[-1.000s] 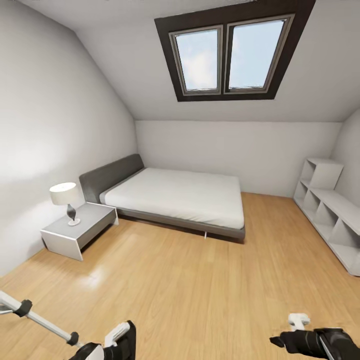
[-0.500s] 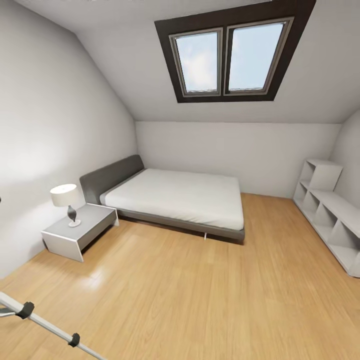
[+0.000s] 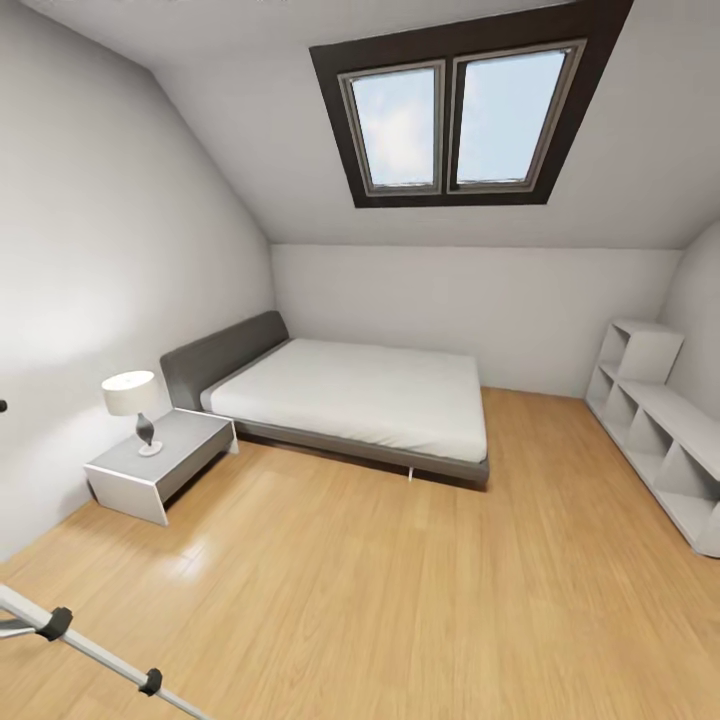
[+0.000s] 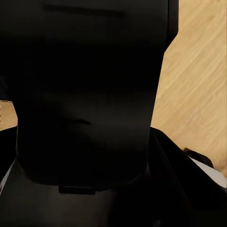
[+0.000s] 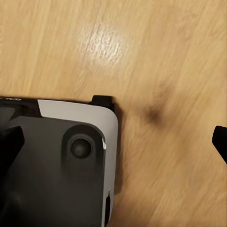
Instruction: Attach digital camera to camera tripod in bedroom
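— Tripod (image 3: 80,645) leg low at left of bedroom floor (image 3: 400,580), just beside robot, ready for mounting. Camera?

— Cannot tell. Dark body blocks left wrist; gripper states not shown either.

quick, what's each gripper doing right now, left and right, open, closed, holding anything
Left: cannot be told; a dark shape blocks its wrist view.
Right: cannot be told; one dark finger tip shows over bare floor, nothing seen held.

A lamp (image 3: 131,395) stands on the nightstand (image 3: 160,462) (white shelving (image 3: 655,432) opposite).
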